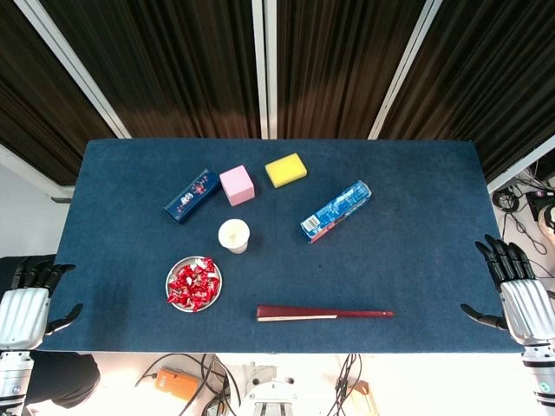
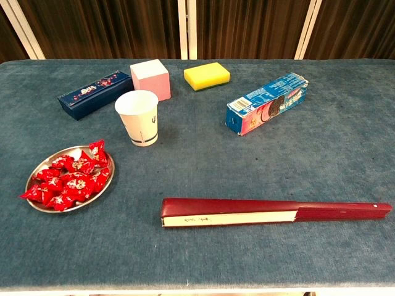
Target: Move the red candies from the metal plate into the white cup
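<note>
Left hand (image 1: 26,305) and right hand (image 1: 518,290) are raised spread and empty at opposite table edges. Red candies (image 2: 69,177) are lying heaped on the metal plate (image 2: 37,206), near the upright white cup (image 2: 139,117). Risk: slippery wrappers scattering, or fingers tipping the light cup.

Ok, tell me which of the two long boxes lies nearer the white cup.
The dark blue box, just left of and behind the cup. The light blue cookie box lies farther off, to the right.
</note>
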`<state>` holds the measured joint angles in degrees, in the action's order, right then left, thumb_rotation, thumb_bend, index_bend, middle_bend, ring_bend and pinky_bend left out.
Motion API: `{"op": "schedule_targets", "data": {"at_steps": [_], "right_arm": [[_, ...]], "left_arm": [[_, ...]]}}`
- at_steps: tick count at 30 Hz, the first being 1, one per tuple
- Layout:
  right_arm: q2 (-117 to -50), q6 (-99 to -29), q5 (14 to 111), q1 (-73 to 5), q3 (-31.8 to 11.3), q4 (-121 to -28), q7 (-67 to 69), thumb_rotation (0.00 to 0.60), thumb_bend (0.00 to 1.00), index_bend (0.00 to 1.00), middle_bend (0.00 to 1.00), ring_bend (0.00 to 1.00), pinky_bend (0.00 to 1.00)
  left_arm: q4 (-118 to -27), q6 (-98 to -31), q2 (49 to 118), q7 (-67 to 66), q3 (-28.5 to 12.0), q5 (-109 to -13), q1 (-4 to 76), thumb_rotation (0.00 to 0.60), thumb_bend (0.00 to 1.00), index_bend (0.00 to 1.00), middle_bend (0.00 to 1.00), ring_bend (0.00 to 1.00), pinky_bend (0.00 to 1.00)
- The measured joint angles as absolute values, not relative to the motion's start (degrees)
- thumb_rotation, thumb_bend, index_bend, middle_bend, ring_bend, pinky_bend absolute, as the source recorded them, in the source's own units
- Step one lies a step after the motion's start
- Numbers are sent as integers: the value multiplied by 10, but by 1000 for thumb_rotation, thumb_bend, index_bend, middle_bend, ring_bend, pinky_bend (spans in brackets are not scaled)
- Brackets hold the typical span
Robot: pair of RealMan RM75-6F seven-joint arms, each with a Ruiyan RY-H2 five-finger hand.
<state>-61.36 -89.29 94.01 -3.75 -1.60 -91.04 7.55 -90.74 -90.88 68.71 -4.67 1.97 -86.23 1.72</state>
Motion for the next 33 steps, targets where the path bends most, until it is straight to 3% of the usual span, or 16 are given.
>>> {"op": "schedule_targets", "data": {"at_steps": [8,11,16,19,27,33], "right_arm": [[-600,-893,937,-41,-22,-924,69,600,120,0,0,0,0],[-599,-897,938,-41,-24,-925,70,600,120,0,0,0,0],[-597,-897,937,-44,-27,-928,65,600,119,0,0,0,0],[-597,-894,935,-45,-27,-930,59,600,120,0,0,0,0],[-597,-886,920,-46,-30,-930,55,600,120,0,0,0,0],[-601,-880,912,-47,-32,-924,58,600,119,0,0,0,0]], "left_arm": [[-925,-896,682,-70,15,-885,31,600,143,251,284,172,60],[-934,-887,682,-79,12,-903,44,600,152,251,353,244,117],[-946,-844,692,-98,9,-941,84,600,180,314,619,526,533],[-951,-798,704,-110,8,-950,113,600,189,322,725,621,656],[-949,-661,767,-177,-1,-916,184,600,192,326,845,750,712],[-939,-626,807,-216,-5,-866,204,600,193,358,863,769,716]]}}
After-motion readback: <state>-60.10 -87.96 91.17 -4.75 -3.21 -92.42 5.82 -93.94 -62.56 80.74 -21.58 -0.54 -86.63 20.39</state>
